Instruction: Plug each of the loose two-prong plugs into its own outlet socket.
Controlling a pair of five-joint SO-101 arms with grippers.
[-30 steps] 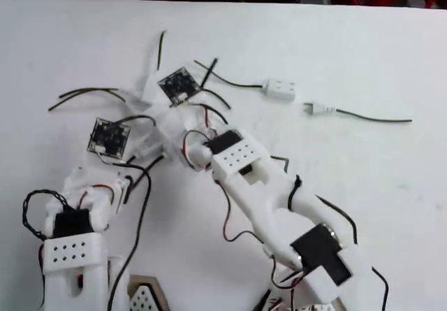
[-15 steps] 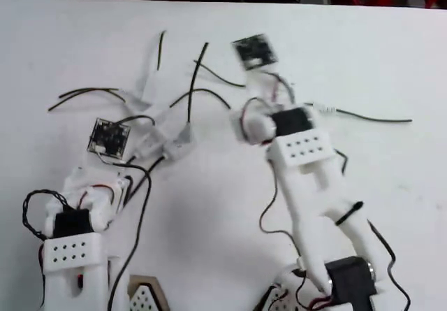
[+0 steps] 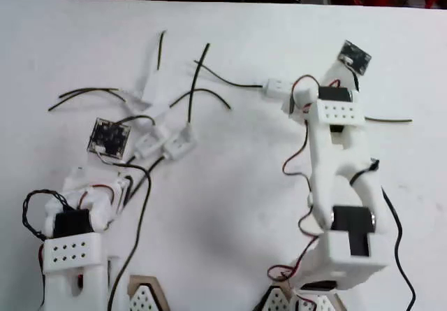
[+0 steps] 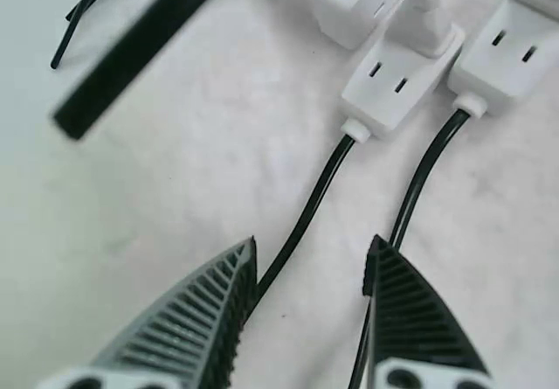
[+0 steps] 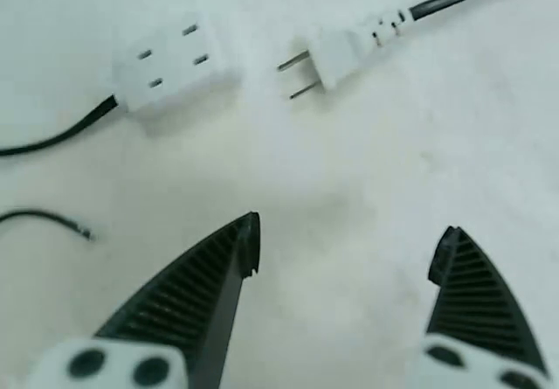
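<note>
A loose white two-prong plug [image 5: 336, 52] lies on the white table, prongs pointing at a white outlet socket [image 5: 166, 61] a short gap away. My right gripper [image 5: 351, 230] hangs open above and just short of both, holding nothing. From the high view that socket [image 3: 277, 87] sits beside the right arm [image 3: 335, 112], and the plug's black cord [image 3: 387, 120] trails right. My left gripper [image 4: 312, 249] is open over two black cords that lead to two sockets [image 4: 397, 79] [image 4: 511, 44]. One of them holds a white plug [image 4: 428, 17].
More sockets [image 3: 178, 142] and loose black cords [image 3: 199, 70] cluster at the table's left middle, with a white strip piece [image 3: 147, 80] behind them. A third white block [image 4: 349, 0] lies past the left gripper. Bare table [image 3: 230, 199] spreads between the arms.
The right arm has swung from the left-middle cluster across to the right, ending over the lone socket and loose plug. The left arm has kept still.
</note>
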